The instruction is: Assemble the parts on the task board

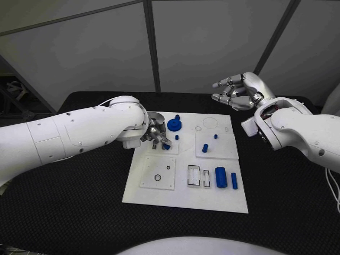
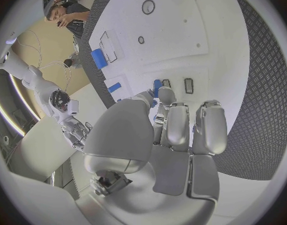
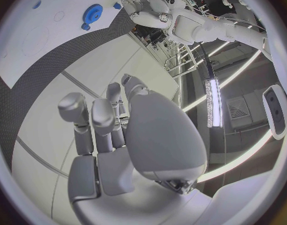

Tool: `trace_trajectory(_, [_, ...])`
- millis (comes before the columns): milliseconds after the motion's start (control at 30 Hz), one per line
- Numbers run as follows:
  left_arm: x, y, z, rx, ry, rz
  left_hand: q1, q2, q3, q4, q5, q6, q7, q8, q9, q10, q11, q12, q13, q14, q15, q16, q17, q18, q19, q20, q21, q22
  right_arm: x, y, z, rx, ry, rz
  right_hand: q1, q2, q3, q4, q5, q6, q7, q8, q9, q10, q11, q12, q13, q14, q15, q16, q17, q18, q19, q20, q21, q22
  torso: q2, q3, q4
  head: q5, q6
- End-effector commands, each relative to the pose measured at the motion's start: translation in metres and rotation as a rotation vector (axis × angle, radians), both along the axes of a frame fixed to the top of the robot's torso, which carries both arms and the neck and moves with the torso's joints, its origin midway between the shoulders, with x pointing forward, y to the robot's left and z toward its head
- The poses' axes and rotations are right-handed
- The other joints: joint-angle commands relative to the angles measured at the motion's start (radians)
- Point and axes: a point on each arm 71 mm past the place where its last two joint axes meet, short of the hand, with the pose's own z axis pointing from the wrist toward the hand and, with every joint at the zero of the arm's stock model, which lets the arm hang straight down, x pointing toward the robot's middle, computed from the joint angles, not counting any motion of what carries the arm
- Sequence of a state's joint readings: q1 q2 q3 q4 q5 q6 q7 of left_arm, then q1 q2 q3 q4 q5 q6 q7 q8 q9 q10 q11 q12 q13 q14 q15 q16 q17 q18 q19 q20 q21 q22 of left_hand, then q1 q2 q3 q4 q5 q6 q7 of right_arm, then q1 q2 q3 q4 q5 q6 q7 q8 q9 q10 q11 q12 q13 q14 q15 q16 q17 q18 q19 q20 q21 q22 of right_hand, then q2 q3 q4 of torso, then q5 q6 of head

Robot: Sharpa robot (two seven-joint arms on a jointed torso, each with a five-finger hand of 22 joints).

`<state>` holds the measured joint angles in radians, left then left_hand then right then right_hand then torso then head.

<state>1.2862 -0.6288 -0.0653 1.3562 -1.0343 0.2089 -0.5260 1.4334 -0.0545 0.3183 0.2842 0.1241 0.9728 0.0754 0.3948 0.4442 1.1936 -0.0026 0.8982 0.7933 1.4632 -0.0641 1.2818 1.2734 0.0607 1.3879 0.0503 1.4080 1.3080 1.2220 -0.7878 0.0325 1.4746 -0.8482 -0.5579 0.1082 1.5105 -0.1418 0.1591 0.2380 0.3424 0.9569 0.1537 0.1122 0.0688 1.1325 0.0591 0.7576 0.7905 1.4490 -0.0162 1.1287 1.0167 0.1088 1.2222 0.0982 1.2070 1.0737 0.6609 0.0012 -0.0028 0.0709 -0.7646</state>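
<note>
Parts (image 1: pixel 220 177) on task board (image 1: pixel 185 199): roughly seven blue pieces.

Matt white task board (image 1: pixel 187 183), glossy metal fingers (image 2: pixel 178 125)

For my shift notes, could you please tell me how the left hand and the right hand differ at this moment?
The left hand is low over the task board, fingertips down by a small blue part; the right hand is raised beyond the board's far edge. The left hand's fingers close round the part; the right hand's curl on nothing. Both are silver, on white arms.
</note>
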Motion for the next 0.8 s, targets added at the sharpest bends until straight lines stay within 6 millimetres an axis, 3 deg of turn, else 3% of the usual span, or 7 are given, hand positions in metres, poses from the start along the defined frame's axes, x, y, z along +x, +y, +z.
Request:
trace_trajectory(33, [-0.002,0.0,0.0,-0.043,0.025,0.021,0.03,-0.03,0.092,-0.06,0.018,0.01,0.0,-0.001,0.013,-0.009,0.0,-0.009,-0.005,0.031,0.002,-0.005,0.002,0.002,0.003,-0.002,-0.003,0.014,0.0,0.001,0.001,0.005,-0.001,0.004,-0.011,-0.001,0.002,0.002,-0.006,-0.005,0.0,-0.004,0.0,-0.005,0.002,0.002,0.0,0.007,0.001,-0.005,0.001,0.006,-0.002,-0.002,-0.004,-0.002,0.0,0.0002,0.0,0.0,-0.001])
trace_trajectory(100, [-0.003,0.001,0.0,-0.069,0.031,0.037,0.037,-0.05,0.141,-0.082,0.025,0.013,0.001,0.004,0.024,-0.004,0.003,-0.014,-0.007,0.031,0.002,-0.005,0.002,0.001,0.005,-0.001,-0.001,0.019,0.001,0.001,0.001,0.006,-0.001,0.003,-0.011,-0.001,0.002,0.002,-0.006,-0.005,0.0,-0.004,0.0,-0.005,0.002,0.002,0.0,0.007,0.001,-0.005,0.001,0.006,-0.002,-0.002,-0.004,-0.002,0.0,0.0001,0.0002,0.0,-0.003])
trace_trajectory(167, [-0.003,0.002,0.001,-0.095,0.032,0.054,0.002,-0.084,0.229,-0.1,0.025,0.01,0.004,0.013,0.05,0.012,0.001,-0.018,-0.011,0.032,0.01,-0.006,0.004,0.001,0.007,0.001,0.001,0.026,0.001,0.0,0.001,0.007,-0.001,0.002,-0.012,-0.001,0.002,0.003,-0.006,-0.006,0.0,-0.004,0.0,-0.005,0.003,0.003,0.0,0.007,0.001,-0.005,0.001,0.006,-0.002,-0.002,-0.004,-0.002,0.0,0.0001,0.0006,0.0,-0.004])
trace_trajectory(300, [-0.005,0.006,0.003,-0.139,0.026,0.085,-0.025,-0.112,0.29,-0.132,0.037,0.013,0.002,0.026,0.079,0.024,0.001,-0.015,-0.007,0.032,0.003,-0.006,0.006,-0.001,0.012,0.001,0.005,0.036,0.001,0.0,0.001,0.009,-0.002,0.0,-0.013,-0.001,0.002,0.003,-0.007,-0.006,0.0,-0.004,0.0,-0.004,0.003,0.003,0.0,0.007,0.001,-0.005,0.002,0.006,-0.001,-0.002,-0.004,-0.002,-0.001,-0.0001,0.0008,0.001,-0.004])
trace_trajectory(467, [-0.009,0.011,0.006,-0.189,-0.004,0.121,-0.053,-0.131,0.329,-0.154,0.062,0.015,0.0,0.037,0.103,0.035,-0.001,-0.011,-0.002,0.033,0.001,-0.006,0.007,-0.003,0.018,0.0,0.01,0.046,0.001,-0.002,0.001,0.011,-0.001,-0.004,-0.014,0.001,0.002,0.004,-0.007,-0.007,0.0,-0.005,0.0,-0.004,0.003,0.004,0.001,0.008,0.001,-0.005,0.001,0.006,-0.001,-0.002,-0.004,-0.002,-0.001,-0.0005,0.0018,0.004,-0.006])
trace_trajectory(667, [-0.014,0.019,0.01,-0.245,-0.068,0.182,-0.073,-0.145,0.354,-0.168,0.08,0.018,-0.003,0.046,0.122,0.052,-0.004,0.005,0.015,0.034,-0.002,-0.006,0.009,-0.007,0.03,-0.002,0.02,0.062,0.001,-0.004,0.001,0.013,-0.001,-0.012,-0.015,0.001,0.002,0.005,-0.008,-0.007,0.001,-0.005,0.0,-0.004,0.003,0.004,0.0,0.008,0.001,-0.006,0.001,0.006,-0.001,-0.002,-0.005,-0.002,-0.003,0.0017,0.0026,0.009,-0.004])
trace_trajectory(800, [-0.02,0.026,0.008,-0.281,-0.123,0.246,-0.086,-0.152,0.371,-0.174,0.084,0.021,-0.006,0.051,0.132,0.065,-0.007,0.022,0.033,0.034,-0.004,-0.006,0.01,-0.008,0.036,-0.004,0.025,0.07,0.001,-0.007,0.001,0.013,-0.002,-0.018,-0.015,0.001,0.002,0.005,-0.008,-0.007,0.001,-0.005,0.0,-0.004,0.003,0.004,0.0,0.008,0.001,-0.006,0.001,0.006,-0.001,-0.002,-0.005,-0.002,-0.008,0.0074,0.0105,0.005,-0.007])
